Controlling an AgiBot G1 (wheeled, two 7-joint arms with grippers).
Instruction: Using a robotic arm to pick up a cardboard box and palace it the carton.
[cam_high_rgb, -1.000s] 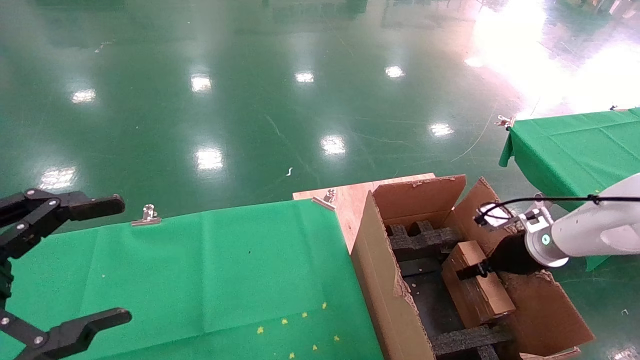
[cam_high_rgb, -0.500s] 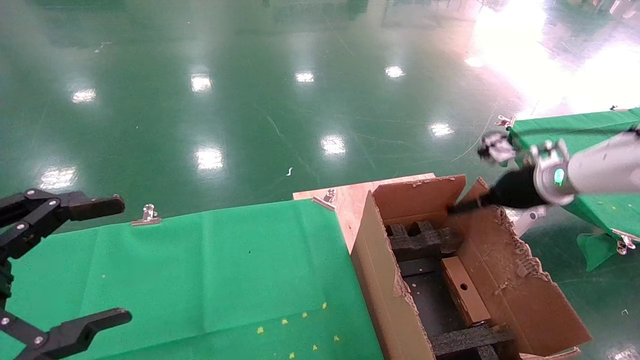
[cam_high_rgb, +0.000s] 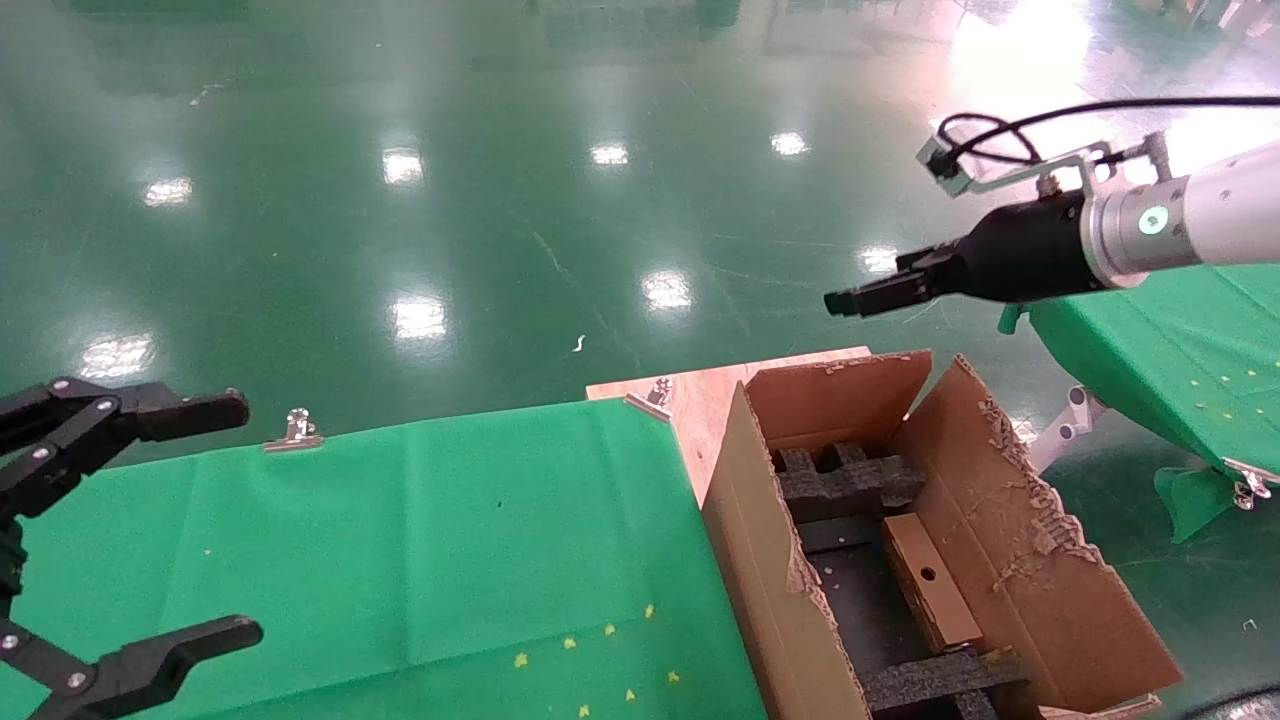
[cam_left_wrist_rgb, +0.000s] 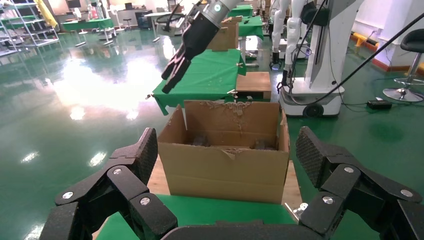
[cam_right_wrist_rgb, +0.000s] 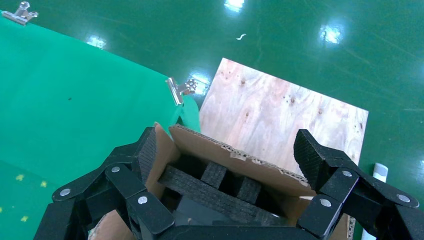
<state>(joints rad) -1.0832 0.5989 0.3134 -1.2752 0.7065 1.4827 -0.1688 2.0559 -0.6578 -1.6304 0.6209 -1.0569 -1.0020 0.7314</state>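
The small cardboard box stands on its narrow side inside the carton, between black foam inserts, with its round hole facing up. My right gripper on the white arm is open and empty, high above the carton's far edge. In the right wrist view its fingers are spread wide over the carton's rim and foam. My left gripper is open and empty, parked over the green table at the left. In the left wrist view it faces the carton.
A green cloth table with metal clips lies left of the carton. A plywood board sits under the carton. A second green table stands at the right. Glossy green floor lies beyond.
My right gripper let go of the small box, rose out of the carton and now hangs high above its far edge. The box stays inside. The left arm has not moved.
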